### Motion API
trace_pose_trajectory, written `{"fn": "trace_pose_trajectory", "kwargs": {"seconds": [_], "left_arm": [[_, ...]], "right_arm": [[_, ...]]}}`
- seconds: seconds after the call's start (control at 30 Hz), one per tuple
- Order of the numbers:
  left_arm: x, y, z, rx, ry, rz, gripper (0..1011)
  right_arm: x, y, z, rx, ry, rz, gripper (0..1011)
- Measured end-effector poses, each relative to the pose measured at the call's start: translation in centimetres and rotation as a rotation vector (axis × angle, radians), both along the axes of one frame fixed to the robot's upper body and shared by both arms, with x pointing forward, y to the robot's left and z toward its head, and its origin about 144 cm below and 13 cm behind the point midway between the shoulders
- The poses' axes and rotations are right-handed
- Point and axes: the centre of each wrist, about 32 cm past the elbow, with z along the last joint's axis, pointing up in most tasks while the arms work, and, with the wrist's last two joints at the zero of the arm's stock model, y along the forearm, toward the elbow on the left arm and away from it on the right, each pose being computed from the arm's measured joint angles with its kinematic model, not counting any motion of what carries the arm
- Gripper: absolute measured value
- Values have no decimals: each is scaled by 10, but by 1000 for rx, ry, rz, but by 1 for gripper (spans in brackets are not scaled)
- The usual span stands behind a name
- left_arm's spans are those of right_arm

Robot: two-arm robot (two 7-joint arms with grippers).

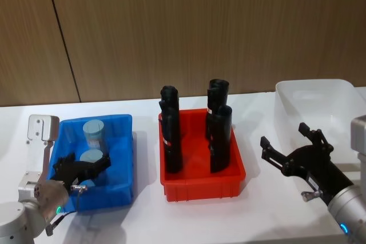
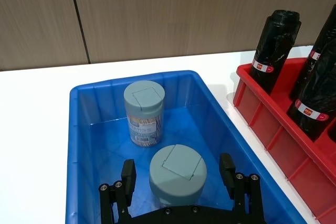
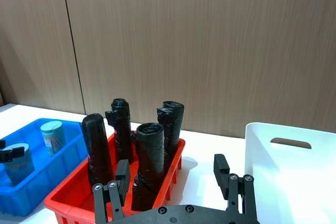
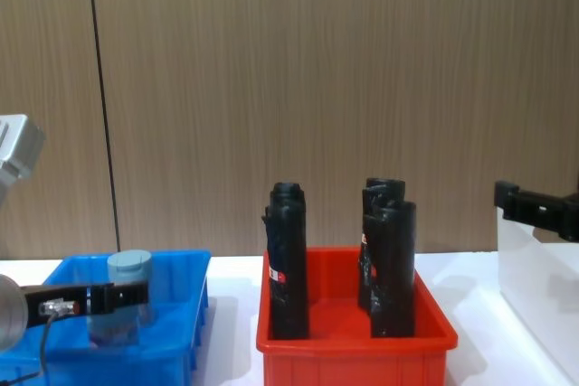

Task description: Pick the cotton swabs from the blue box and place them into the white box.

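Presently two cotton swab jars (image 2: 144,114) stand in the blue box (image 2: 84,145): clear, blue-grey lids, the farther one labelled. Left gripper (image 2: 177,172) straddles the nearer jar (image 2: 176,161), fingers spread. Right gripper (image 1: 284,141), fingers splayed, hovers beside the white box (image 1: 320,104).

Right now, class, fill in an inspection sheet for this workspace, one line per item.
Surface: white table, three bins in a row.
Job's things: two cotton swab jars upright in the blue box; white box at the robot's right, nothing seen inside.
Clutter: red bin between the boxes, holding upright black rolls.
Grippers: left claw open, straddling the nearer jar; right claw open, beside the white box.
Cables: thin wire at the left wrist.
Surroundings: wood-panel wall.
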Motion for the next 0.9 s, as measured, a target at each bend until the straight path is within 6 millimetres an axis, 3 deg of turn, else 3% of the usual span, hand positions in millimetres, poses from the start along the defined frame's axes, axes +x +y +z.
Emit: {"fn": "trace_pose_trajectory", "kwargs": {"seconds": [0.23,0.63,0.9], "left_arm": [[2,1,-3,0,10,-8,985],[4,3,-7,-3,28,-11,677],[4,3,-8,2,28,-10,668]], "right_arm": [[0,0,0,0,0,0,1002],[0,0,0,0,0,0,1002],[0,0,0,0,0,0,1002]]}}
